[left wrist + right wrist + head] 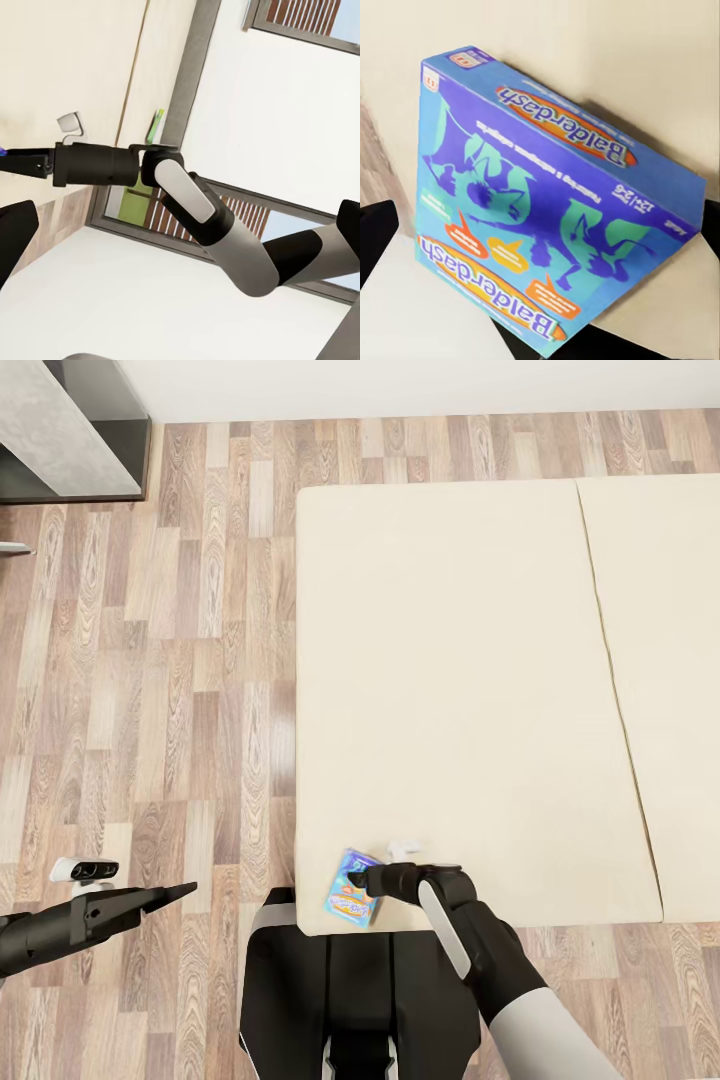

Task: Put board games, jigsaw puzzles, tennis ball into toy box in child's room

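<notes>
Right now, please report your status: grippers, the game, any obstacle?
Right gripper at blue board game, grasp unconfirmed. Game at the bed near corner. Left gripper over the floor, nothing held. No obstacle seen.

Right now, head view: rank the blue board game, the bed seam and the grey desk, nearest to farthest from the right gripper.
1. blue board game: at the right gripper, on the bed's near corner.
2. bed seam: farther right, running across the bed.
3. grey desk: far corner at the upper left, across the wooden floor.
</notes>
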### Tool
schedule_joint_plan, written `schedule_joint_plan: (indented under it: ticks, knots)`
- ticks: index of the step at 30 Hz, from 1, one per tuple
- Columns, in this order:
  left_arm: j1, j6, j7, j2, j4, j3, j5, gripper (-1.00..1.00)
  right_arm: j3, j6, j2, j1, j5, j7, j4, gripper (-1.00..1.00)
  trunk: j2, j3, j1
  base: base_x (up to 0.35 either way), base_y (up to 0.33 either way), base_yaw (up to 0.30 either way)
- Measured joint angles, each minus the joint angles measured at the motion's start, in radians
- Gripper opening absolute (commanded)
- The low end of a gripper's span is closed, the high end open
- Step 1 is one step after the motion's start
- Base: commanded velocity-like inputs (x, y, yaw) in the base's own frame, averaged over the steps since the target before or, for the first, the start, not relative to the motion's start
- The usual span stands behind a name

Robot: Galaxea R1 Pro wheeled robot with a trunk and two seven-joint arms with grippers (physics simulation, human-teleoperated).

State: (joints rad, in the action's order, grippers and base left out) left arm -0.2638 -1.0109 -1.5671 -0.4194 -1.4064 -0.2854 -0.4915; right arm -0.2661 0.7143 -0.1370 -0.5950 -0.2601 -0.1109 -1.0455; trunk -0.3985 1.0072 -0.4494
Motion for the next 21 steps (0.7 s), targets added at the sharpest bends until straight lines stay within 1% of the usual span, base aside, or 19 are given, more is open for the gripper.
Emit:
schedule_joint_plan:
  ticks: [4,10,13,16,21]
  knots:
    - [0.0,0.0,0.0,0.0,0.0,0.0,0.0,1.0,-0.001,-0.012,-0.002,0.0,0.001,-0.031,0.0,1.0,0.0,0.0,0.0,0.0,0.0,0.0]
    - [0.0,0.0,0.0,0.0,0.0,0.0,-0.001,1.0,0.0,-0.014,-0.004,0.0,0.001,-0.041,0.0,1.0,0.0,0.0,0.0,0.0,0.0,0.0]
    - [0.0,0.0,0.0,0.0,0.0,-0.001,-0.001,1.0,0.0,-0.014,-0.015,0.0,0.001,-0.042,0.0,1.0,0.0,0.0,0.0,0.0,0.0,0.0]
    - [0.0,0.0,0.0,-0.001,0.0,-0.001,-0.004,1.0,0.0,-0.013,-0.035,0.0,0.001,-0.041,0.001,1.0,0.0,0.0,0.0,0.0,0.0,0.0]
    - [0.0,0.0,0.0,-0.001,0.0,-0.002,-0.004,1.0,0.006,-0.014,-0.037,0.0,-0.001,-0.041,0.006,1.0,0.0,0.0,0.0,0.0,0.0,0.0]
